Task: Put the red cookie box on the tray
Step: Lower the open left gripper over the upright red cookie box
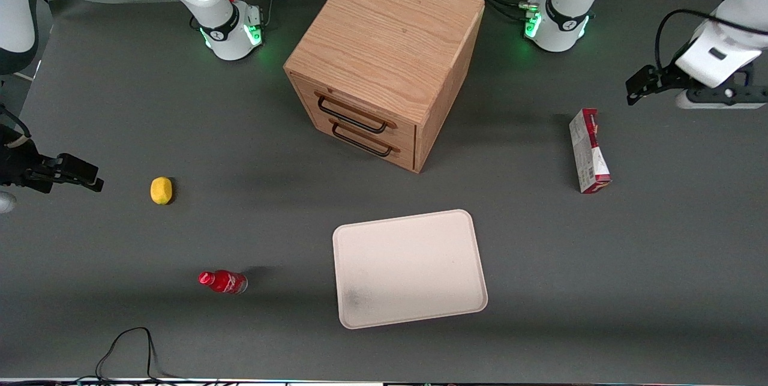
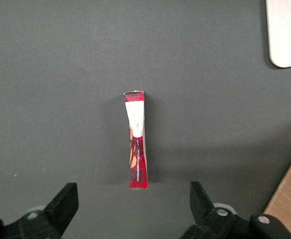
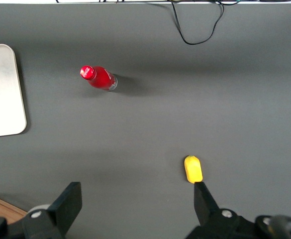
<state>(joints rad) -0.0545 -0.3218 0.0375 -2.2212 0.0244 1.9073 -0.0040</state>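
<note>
red cookie box [image 1: 589, 150] on edge, pincer [image 2: 134, 209] above, spread

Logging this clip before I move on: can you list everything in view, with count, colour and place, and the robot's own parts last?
red cookie box: one, red edges with a white-grey face, on the table toward the working arm's end, apart from the tray.
tray: one, cream-white, nearer the front camera than the cabinet, nothing on it.
wooden drawer cabinet: one, light oak, two drawers with dark handles.
small red bottle: one, red, toward the parked arm's end.
yellow object: one, toward the parked arm's end.
black cable: one, at the table's near edge.
gripper: one, black fingers open, above the box.
</note>
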